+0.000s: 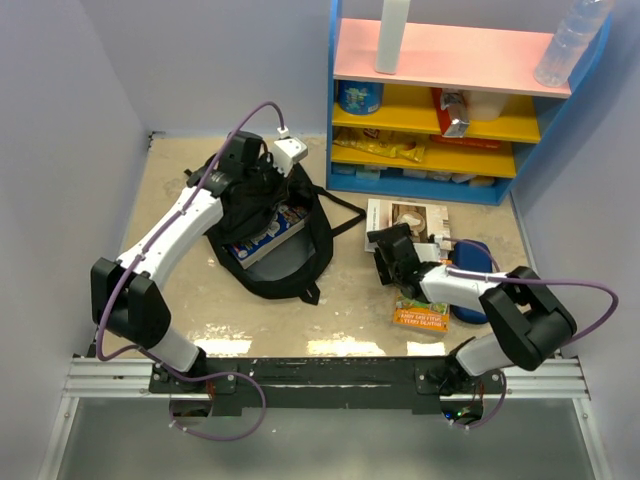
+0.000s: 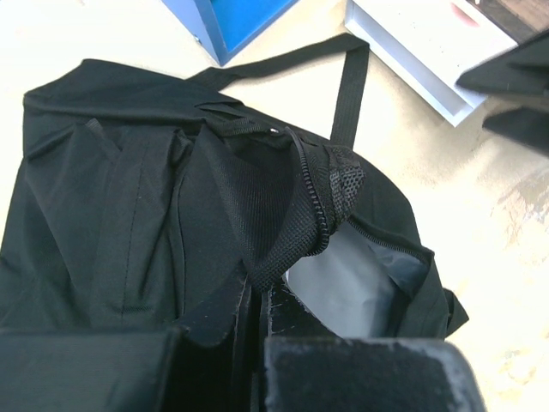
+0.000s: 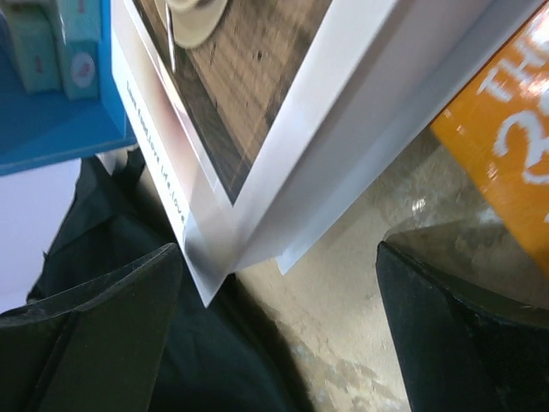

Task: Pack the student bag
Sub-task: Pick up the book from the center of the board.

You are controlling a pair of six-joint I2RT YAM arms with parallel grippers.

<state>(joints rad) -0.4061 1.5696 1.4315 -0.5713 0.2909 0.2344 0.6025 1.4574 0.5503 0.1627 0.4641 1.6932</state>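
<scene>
The student bag [image 1: 290, 265], soft matte black fabric with a coarse-toothed zipper and a patch of mesh, lies slumped on the left-centre of the sandy table [image 1: 340, 320]. Its long axis runs roughly far-to-near, and its mouth gapes upward over a glossy book [image 1: 265, 240]. The left gripper [image 2: 256, 296] is pinched tight on the bag's zippered rim, while the right gripper [image 3: 274, 343], well apart, stands spread wide at the corner of a flat white-bordered book [image 3: 283, 129].

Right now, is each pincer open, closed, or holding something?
Left pincer: closed on the student bag.
Right pincer: open, holding nothing, by the white book.
</scene>
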